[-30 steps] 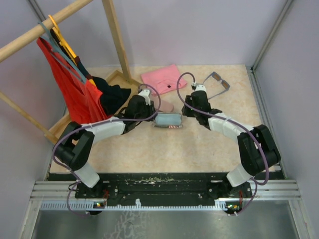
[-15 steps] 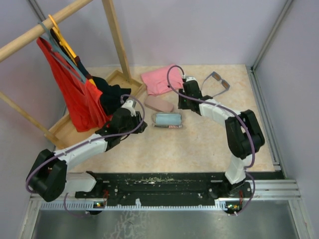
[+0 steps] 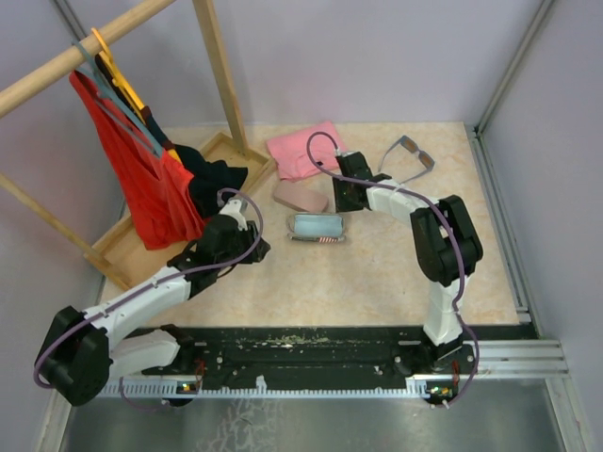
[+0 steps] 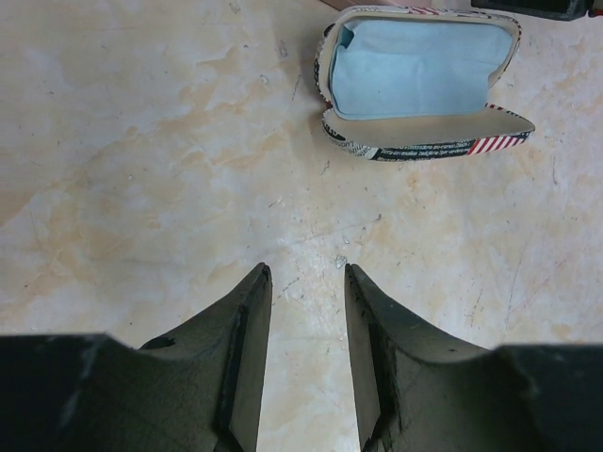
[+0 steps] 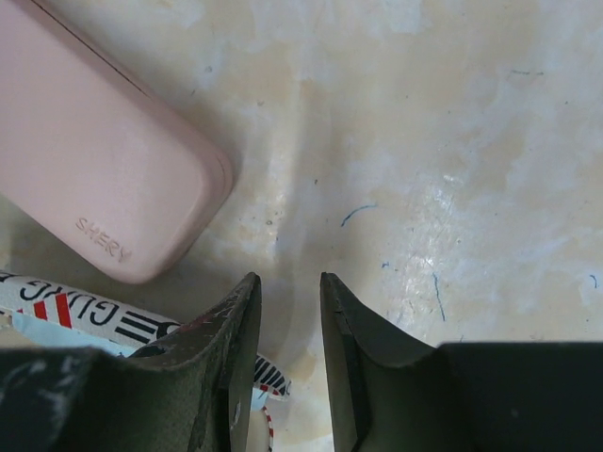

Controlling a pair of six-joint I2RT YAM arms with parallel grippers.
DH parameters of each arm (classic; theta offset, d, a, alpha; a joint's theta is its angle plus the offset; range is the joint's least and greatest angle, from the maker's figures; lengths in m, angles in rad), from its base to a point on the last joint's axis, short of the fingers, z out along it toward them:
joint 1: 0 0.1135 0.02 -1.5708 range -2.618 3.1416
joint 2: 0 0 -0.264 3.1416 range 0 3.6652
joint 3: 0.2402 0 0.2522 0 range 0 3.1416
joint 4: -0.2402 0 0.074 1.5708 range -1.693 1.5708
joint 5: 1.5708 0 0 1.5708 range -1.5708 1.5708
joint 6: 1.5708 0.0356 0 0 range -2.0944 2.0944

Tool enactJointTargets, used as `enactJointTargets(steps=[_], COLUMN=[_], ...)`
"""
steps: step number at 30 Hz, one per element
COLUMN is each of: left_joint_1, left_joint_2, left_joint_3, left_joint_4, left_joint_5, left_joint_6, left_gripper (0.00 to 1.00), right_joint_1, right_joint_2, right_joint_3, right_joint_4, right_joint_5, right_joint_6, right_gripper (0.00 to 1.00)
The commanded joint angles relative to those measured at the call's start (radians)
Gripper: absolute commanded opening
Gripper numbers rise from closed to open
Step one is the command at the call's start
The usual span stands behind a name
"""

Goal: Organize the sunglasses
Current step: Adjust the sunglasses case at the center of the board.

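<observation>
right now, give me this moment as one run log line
left gripper open, empty | right gripper open, empty, near pink case | flag case open, cloth inside | grey-blue sunglasses unheld, at back

Left pincer narrowly parted, right pincer likewise, both empty

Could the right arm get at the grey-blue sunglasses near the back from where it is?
Probably yes. The sunglasses lie uncovered just beside that arm, with nothing between them, and the right gripper is open and empty.
</observation>
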Motion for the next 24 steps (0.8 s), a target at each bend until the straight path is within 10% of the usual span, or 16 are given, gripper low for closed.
enactJointTargets(steps=[1, 24], left_joint_1=[0.006, 0.006], left_joint_2=[-0.017, -0.074], left_joint_3=[-0.011, -0.012], left_joint_4=[-0.019, -0.061], left_joint_5=[-0.008, -0.01], left_joint_6=[0.005, 0.013], left_gripper=[0.43, 0.44], right_joint_1=[-0.004, 0.065], right_joint_2=[-0.005, -0.159], right_joint_3=[0.047, -0.137], right_joint_4=[-0.037, -0.045], right_joint_5=[-0.03, -0.025], right_joint_6=[-0.025, 0.035], right_gripper=[0.32, 0.32])
